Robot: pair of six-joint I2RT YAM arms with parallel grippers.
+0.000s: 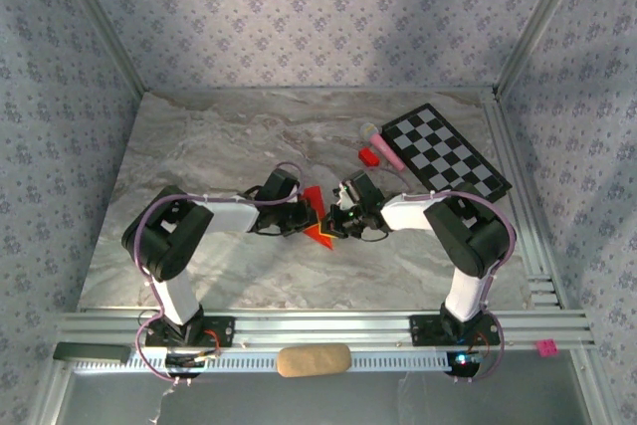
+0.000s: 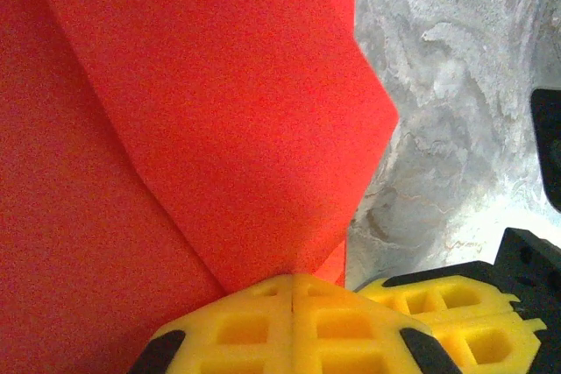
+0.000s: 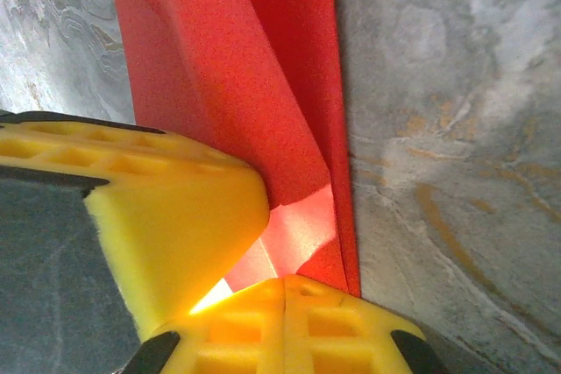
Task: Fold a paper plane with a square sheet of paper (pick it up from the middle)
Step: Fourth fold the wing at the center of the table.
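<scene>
Broadly, the patterned walls close the space on three sides, and a metal rail runs along the near edge where both arms are bolted. The marble-grey bench has its widest open room across the far left and the near middle. The far right corner is taken up by a black-and-white checkerboard lying at an angle. A tan oblong pad sits on the rail between the two arm bases.

Both arms reach inward and meet at the middle of the bench, with the square sheet of paper between them. It is bright red, creased into a smaller pointed shape and roughly flat. From above it is hard to say whether its lower tip touches the bench.

The left hand has its yellow pads pressed together on the sheet, which rises out of the seam between them in the left wrist view. The right hand is likewise clamped on the paper from the other side. Its pads meet over a folded flap, just beside the left hand's pad.

A pink cylinder and a small red block lie side by side near the checkerboard's inner corner, apart from the hands.
</scene>
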